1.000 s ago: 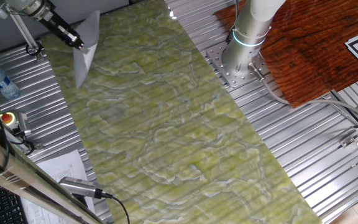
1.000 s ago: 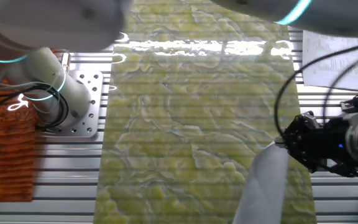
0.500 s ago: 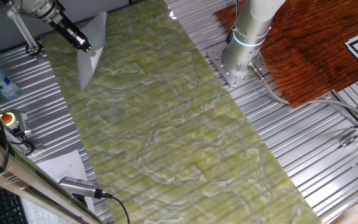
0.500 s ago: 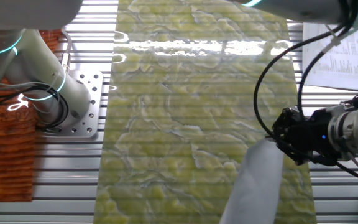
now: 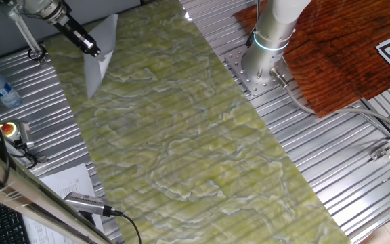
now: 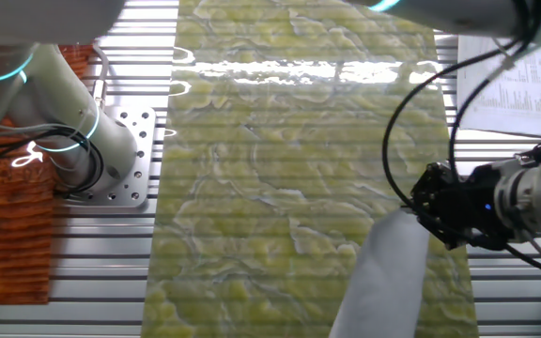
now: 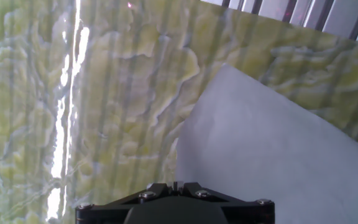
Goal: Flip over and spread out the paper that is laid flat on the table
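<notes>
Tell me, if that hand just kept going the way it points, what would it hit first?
Probably the paper hanging from the hand, then the table beneath it, though depth is hard to judge.

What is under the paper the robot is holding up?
Under the paper, pinched by the gripper, only the green-yellow table shows. The strip directly beneath the hanging sheet stays covered.

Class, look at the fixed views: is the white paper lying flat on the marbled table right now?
No: the paper hangs lifted off the table, pinched at its edge by the gripper.
</notes>
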Controlling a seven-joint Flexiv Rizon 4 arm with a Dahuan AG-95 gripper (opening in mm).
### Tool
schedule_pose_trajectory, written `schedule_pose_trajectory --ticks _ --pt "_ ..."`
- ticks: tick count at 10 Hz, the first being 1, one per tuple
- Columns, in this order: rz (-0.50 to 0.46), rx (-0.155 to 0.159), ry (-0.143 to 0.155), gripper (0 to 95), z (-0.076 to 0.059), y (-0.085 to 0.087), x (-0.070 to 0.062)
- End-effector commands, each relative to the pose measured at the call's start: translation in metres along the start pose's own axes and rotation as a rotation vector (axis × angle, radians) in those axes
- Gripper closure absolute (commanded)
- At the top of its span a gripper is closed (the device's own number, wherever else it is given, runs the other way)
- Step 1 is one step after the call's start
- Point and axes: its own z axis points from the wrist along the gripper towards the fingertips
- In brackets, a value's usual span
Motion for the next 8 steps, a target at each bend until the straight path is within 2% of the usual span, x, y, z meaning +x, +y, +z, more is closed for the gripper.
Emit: schedule_pose_trajectory --ticks 1,3,4,5,6,7,8 --pt "-0.001 -0.004 0.002 95.0 -0.0017 -0.0012 -0.0016" --pt "-0.007 0.004 0.0 95.0 -0.0017 -0.0012 -0.0016" --pt "-0.025 0.03 -0.009 95.0 -0.0017 -0.0012 -0.0016" --pt "-0.052 0.039 -0.005 95.0 -0.0017 -0.0012 -0.0016" --pt "-0.099 0.067 0.01 95.0 -0.0017 -0.0012 -0.0016" --pt "-0.133 0.109 0.026 95.0 -0.0017 -0.0012 -0.0016" --pt "-0.136 0.112 0.026 95.0 -0.0017 -0.0012 -0.0016"
